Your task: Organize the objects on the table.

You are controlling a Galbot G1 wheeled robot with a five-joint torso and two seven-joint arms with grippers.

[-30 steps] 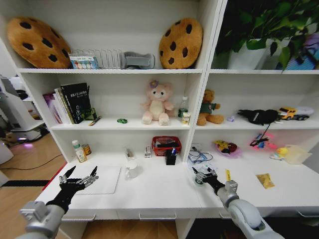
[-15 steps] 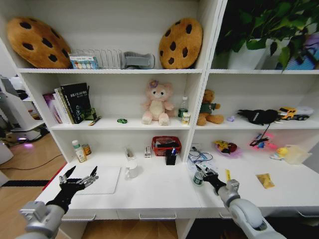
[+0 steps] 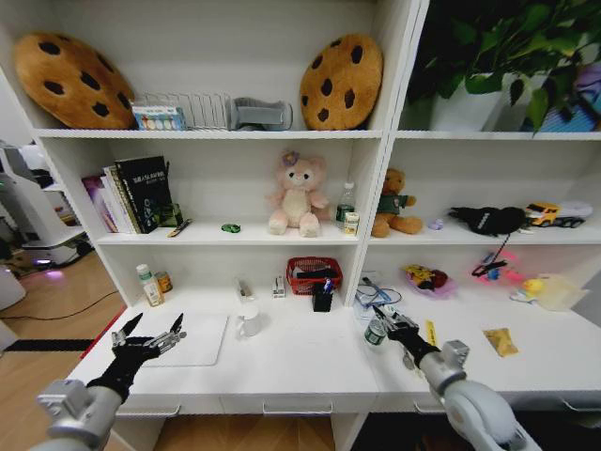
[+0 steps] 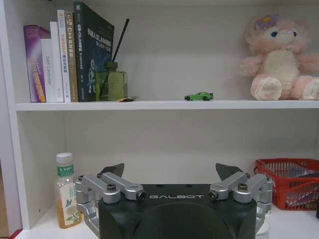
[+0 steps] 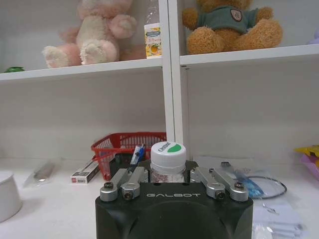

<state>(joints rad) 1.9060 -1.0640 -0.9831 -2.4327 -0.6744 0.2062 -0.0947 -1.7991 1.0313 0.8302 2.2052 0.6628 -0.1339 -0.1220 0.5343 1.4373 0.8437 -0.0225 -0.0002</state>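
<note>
A small white-capped bottle point(image 3: 375, 331) sits between the right gripper point(image 3: 383, 325) fingers, which clasp it just above the white table point(image 3: 300, 362), with bare desktop ahead toward the red basket point(image 3: 314, 273). The right wrist view shows its cap's green mark point(image 5: 168, 149). The left gripper point(image 3: 148, 336) hovers spread wide over the flat white board point(image 3: 192, 338), holding nothing.

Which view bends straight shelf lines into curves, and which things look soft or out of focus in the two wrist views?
Head view: wide-lens distortion bows the shelf uprights outward, and the plant sits in deep shadow. Left wrist view: straight lines, even light, the book spines readable. Right wrist view: the pink plush and teddy bear look soft, while the white-capped bottle within the right end effector is sharper.
</note>
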